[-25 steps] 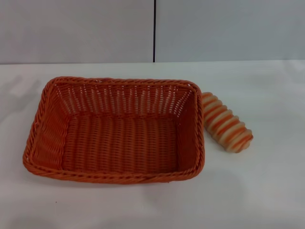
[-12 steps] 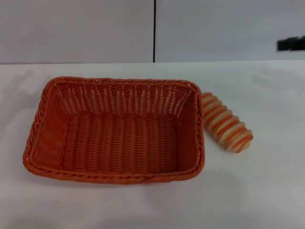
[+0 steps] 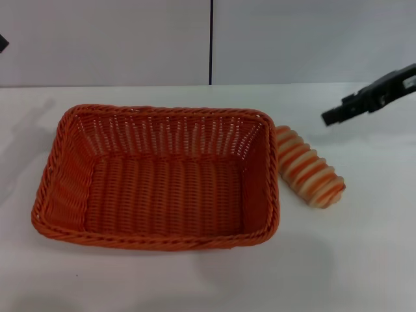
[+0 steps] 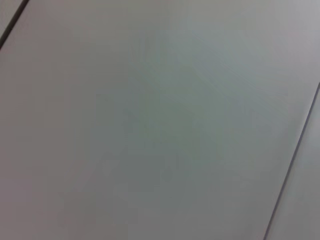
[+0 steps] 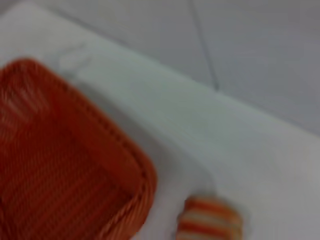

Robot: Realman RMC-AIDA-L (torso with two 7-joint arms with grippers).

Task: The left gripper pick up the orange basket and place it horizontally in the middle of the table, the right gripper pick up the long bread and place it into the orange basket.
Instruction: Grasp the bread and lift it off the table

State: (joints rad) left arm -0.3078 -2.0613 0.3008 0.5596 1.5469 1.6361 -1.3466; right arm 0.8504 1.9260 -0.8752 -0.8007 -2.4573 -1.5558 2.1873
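The right tool [image 3: 328, 118] has just swung in above the long bread [image 3: 310, 168] — grip state unclear — beside the orange basket [image 3: 156, 179], empty.

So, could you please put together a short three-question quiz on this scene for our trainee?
1. True or false: the long bread lies inside the orange basket.
2. Which gripper shows clearly above the table? A) left B) right
3. Fill in: the loaf lies on the basket's ____ side, as the robot sees it.

Key: 1 false, it lies on the table beside the basket. 2 B, the right gripper hangs beyond the bread; the left gripper barely shows at the edge. 3 right.
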